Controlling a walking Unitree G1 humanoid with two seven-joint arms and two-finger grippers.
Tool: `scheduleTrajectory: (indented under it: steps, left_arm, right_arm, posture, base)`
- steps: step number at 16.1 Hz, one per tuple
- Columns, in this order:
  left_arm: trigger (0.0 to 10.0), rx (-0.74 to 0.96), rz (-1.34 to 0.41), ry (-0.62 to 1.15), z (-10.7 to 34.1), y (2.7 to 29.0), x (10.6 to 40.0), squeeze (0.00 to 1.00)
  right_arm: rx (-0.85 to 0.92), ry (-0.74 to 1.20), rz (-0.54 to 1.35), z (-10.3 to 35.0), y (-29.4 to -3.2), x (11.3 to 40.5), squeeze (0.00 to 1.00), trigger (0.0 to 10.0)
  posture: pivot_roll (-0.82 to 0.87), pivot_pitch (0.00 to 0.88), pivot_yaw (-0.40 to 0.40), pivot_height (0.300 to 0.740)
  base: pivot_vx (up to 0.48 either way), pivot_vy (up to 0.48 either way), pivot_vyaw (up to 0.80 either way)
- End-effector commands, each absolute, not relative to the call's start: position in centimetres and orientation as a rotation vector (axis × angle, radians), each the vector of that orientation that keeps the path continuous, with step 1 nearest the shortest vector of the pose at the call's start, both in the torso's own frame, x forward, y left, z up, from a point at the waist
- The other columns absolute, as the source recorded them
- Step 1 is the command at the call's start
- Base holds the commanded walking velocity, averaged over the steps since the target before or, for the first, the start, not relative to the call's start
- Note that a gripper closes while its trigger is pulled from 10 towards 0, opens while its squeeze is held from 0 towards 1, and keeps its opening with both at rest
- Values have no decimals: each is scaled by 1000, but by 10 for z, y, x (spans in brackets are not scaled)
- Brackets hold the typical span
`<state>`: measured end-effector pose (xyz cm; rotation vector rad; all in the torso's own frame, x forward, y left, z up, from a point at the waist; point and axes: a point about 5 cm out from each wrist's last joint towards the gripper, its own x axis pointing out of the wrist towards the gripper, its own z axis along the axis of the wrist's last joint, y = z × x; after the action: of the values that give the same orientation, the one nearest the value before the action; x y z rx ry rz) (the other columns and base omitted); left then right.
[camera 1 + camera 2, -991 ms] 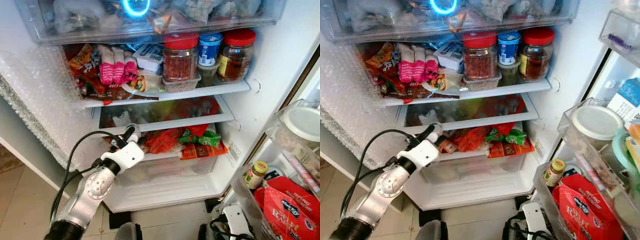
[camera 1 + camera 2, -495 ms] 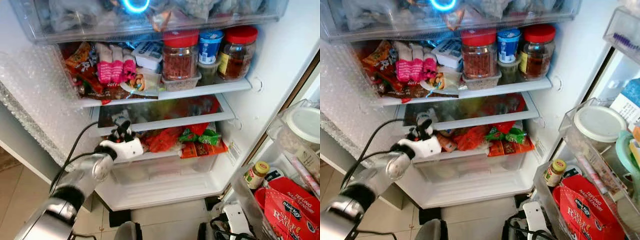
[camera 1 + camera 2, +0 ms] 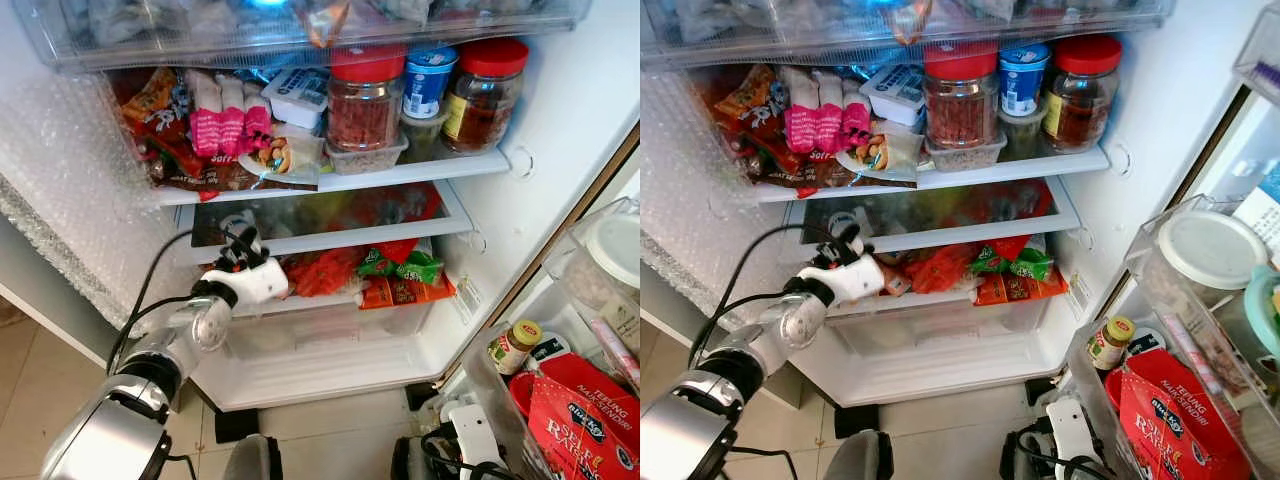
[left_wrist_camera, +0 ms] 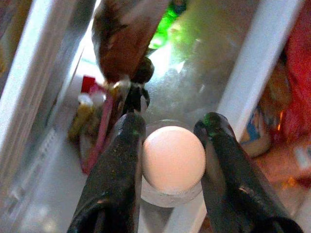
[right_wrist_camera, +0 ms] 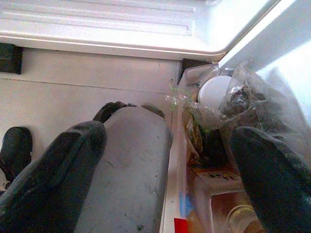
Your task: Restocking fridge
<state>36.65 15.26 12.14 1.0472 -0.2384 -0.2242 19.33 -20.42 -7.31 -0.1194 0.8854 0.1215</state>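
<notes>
Open fridge shelves [image 3: 400, 178] fill the scene, with bubble wrap [image 3: 70, 200] lining the left wall. On the upper shelf stand two red-lidded jars [image 3: 365, 98], a blue-lidded tub [image 3: 427, 80], pink packets [image 3: 230, 120] and snack bags [image 3: 160, 125]. Below the glass shelf, a drawer [image 3: 330, 330] holds red and green packets [image 3: 400, 275].

At that glass shelf's left end, the left hand [image 4: 170, 145] holds a small clear jar with a pale round lid [image 4: 173, 158], one black finger [image 4: 121, 165] pressed on each side of the lid. What is in the jar cannot be made out.

At lower right, the door bin [image 3: 590, 300] holds a white-lidded container [image 3: 615, 245], a small yellow-capped bottle [image 3: 512, 347] and a red bag [image 3: 580, 420], partly cut off.

Over the floor [image 5: 48, 77], the right hand [image 5: 165, 194] hangs with fingers spread wide.
</notes>
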Motion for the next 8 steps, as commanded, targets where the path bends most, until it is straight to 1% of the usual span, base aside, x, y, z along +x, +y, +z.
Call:
scheduleTrajectory:
  steps: [1, 4, 7, 8]
  left_arm:
    - [10000, 827, -212, -142, 107, 159, 359, 0]
    - [10000, 522, -156, -101, 97, 171, 345, 0]
    - [10000, 404, -158, -133, 96, 175, 336, 0]
    - [10000, 380, -202, -196, 102, 172, 329, 0]
  right_arm:
    - [-130, 1088, 86, -96, -218, 140, 0, 10000]
    - [-137, 1074, 103, -95, -216, 145, 0, 10000]
    - [-140, 1067, 106, -93, -214, 149, 0, 10000]
    - [-140, 1063, 105, -93, -214, 151, 0, 10000]
  posture:
    - [-55, 198, -1, 621]
    - [-27, 184, 2, 621]
    - [-13, 169, 8, 621]
    - [-1, 158, 10, 621]
  base:
    - [0, 0, 0]
    - [0, 0, 0]
    - [0, 0, 0]
    - [0, 0, 0]
